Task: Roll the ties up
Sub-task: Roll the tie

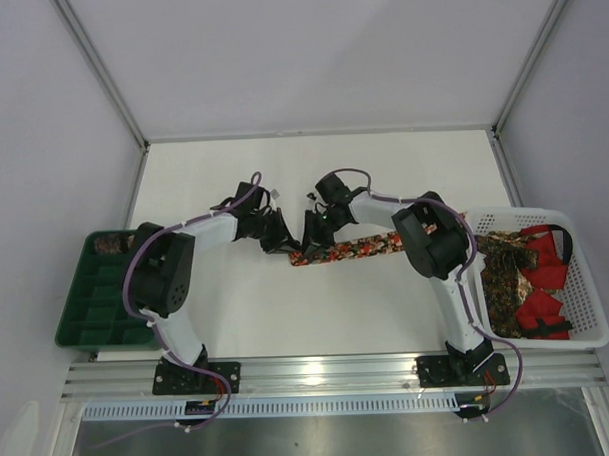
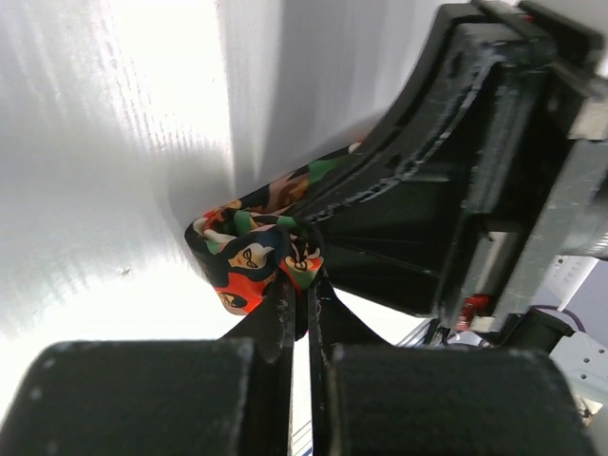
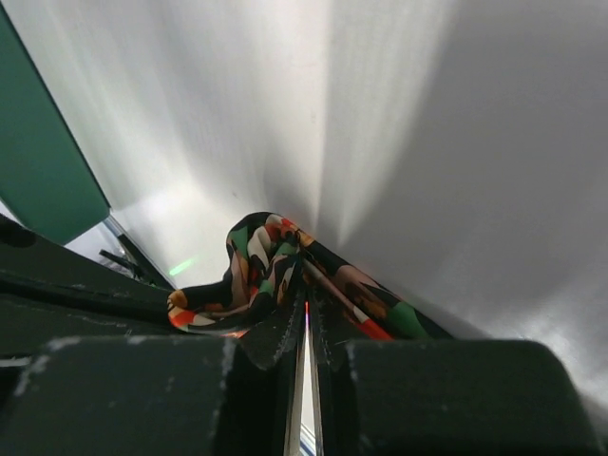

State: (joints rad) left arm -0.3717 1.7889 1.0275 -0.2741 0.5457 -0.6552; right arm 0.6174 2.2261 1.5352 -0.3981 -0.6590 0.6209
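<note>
One tie [image 1: 360, 249], dark with red, green and gold flecks, lies flat across the middle of the white table. Its left end is curled up where the two grippers meet. My left gripper [image 1: 285, 241] comes in from the left; in the left wrist view it [image 2: 302, 283] is shut on a fold of the tie [image 2: 242, 255]. My right gripper [image 1: 313, 234] reaches from the right; in the right wrist view it [image 3: 306, 306] is shut on the looped end of the tie [image 3: 258, 249]. The rest of the strip runs right, under the right arm.
A white slotted basket [image 1: 589, 278] at the right edge holds more patterned ties [image 1: 504, 271] and red cloth [image 1: 543, 305]. A green compartment tray [image 1: 87, 316] sits at the left edge with a rolled tie [image 1: 110, 242] in its far corner. Enclosure walls surround the table.
</note>
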